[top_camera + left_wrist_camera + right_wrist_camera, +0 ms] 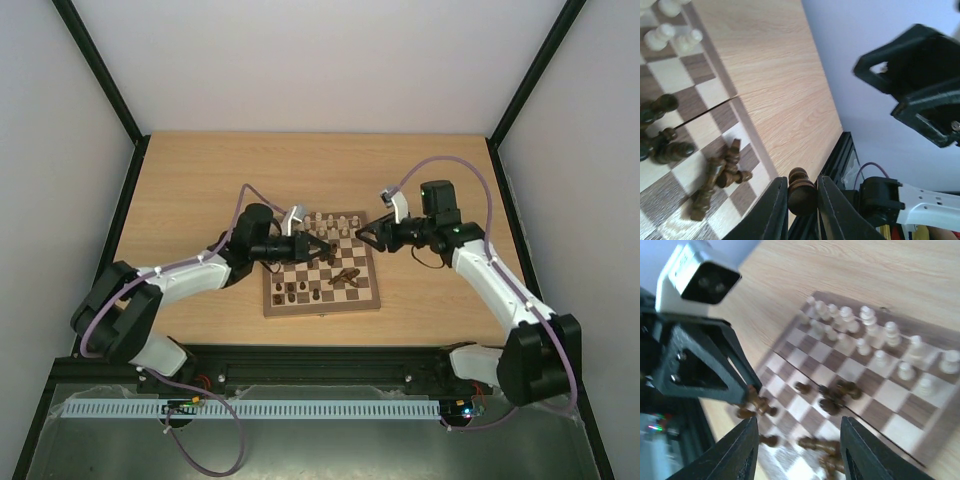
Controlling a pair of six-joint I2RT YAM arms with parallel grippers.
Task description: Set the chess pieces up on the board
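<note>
Left gripper (318,245): clamped on a dark piece (801,192), round-headed and probably a pawn, held clear above the board (322,308). Right gripper (800,452): jaws apart with nothing between them, hovering at the board's far right corner.

Board lies mid-desk (200,180). The cream pieces (330,222) stand in rows along its far edge. A few dark pieces stand at its near left corner (290,290).

Recommendation: carry the held piece to a free square by the near edge, lower it upright, and release only once its base sits flat.

Obstructions: a heap of toppled dark pieces (720,175) lies towards the near right. The two grippers are close together, so a collision is judged possible.
</note>
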